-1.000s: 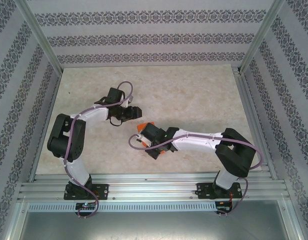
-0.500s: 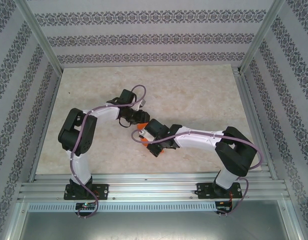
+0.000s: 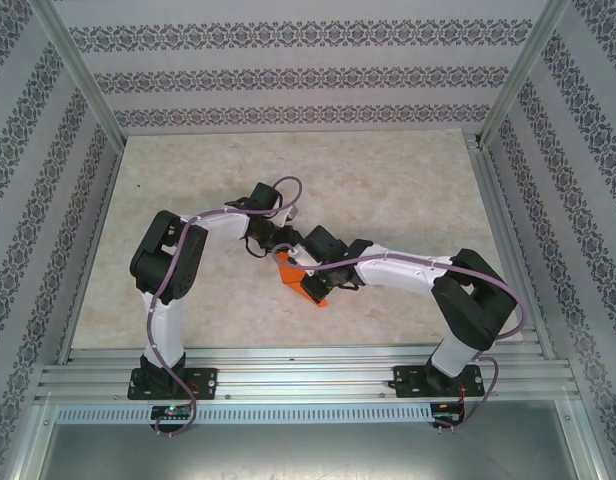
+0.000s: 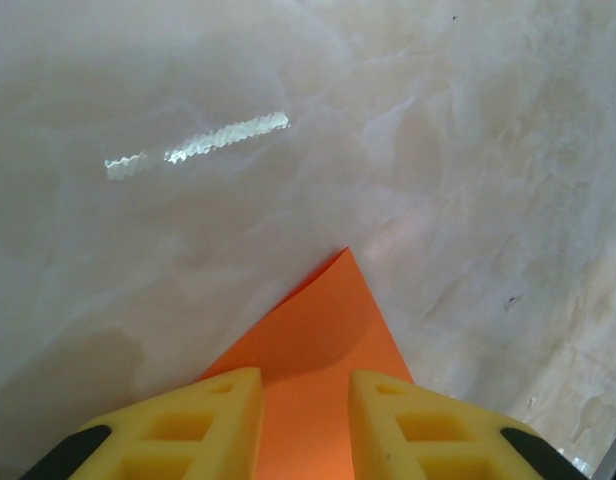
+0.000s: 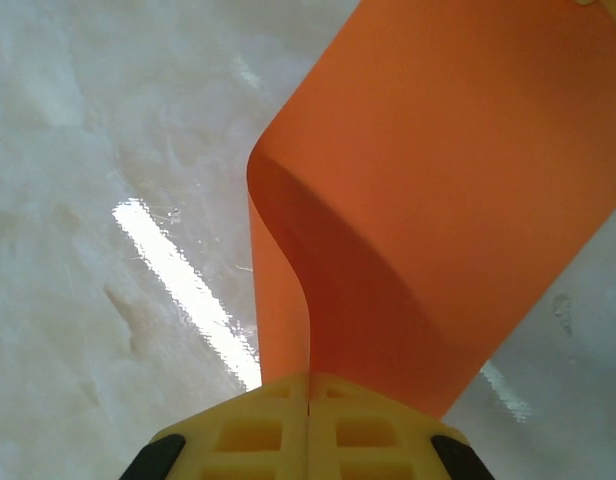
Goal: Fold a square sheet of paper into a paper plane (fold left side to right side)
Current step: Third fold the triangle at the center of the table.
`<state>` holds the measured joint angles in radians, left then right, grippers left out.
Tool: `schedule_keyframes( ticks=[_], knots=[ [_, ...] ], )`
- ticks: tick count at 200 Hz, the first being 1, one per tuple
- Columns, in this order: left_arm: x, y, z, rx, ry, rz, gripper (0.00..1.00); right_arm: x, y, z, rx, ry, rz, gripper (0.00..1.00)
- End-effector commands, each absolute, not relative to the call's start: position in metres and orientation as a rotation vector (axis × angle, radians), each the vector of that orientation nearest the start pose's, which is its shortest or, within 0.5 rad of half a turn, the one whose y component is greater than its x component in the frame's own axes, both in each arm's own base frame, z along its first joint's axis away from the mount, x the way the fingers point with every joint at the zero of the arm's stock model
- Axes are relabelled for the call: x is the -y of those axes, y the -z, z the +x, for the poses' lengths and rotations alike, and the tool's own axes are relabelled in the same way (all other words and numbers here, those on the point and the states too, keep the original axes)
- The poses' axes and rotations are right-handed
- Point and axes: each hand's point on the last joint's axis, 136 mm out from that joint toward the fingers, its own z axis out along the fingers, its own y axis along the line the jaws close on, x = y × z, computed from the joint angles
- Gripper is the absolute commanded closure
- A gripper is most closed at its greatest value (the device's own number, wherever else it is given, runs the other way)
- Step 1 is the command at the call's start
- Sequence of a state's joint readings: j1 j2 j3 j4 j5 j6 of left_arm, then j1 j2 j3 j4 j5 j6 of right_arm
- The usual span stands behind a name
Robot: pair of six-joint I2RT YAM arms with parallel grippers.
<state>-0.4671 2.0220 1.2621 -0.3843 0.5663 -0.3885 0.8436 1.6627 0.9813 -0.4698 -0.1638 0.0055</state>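
As both arms lean in over it, table (image 3: 408, 190): pale marbled top, patterned panels on three sides.
square sheet of paper (image 3: 300, 281): bright orange, near the table's middle, bent into a curl that rises off the table.
right gripper (image 5: 309, 385): above the table's middle, yellow fingers pressed together, pinching the sheet's edge.
left gripper (image 4: 306, 382): low over the table, jaws narrowly apart, the sheet's pointed corner running through the gap.
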Motion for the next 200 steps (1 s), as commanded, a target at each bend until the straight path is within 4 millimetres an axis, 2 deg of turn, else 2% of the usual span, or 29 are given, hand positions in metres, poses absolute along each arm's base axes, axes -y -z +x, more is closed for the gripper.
schedule_keyframes(
  ticks=[1, 80, 200],
  knots=[
    [0.283, -0.009, 0.348, -2.862, 0.936, 0.336, 0.71, -0.301, -0.047, 0.234, -2.528, -0.489, -1.149, 1.0],
    [0.284, -0.007, 0.35, -2.867, 0.923, 0.342, 0.71, -0.293, -0.031, 0.247, -2.588, -0.466, -1.099, 1.0],
    [0.286, -0.003, 0.348, -2.876, 0.914, 0.344, 0.71, -0.289, -0.026, 0.261, -2.593, -0.42, -1.055, 1.0]
  ],
)
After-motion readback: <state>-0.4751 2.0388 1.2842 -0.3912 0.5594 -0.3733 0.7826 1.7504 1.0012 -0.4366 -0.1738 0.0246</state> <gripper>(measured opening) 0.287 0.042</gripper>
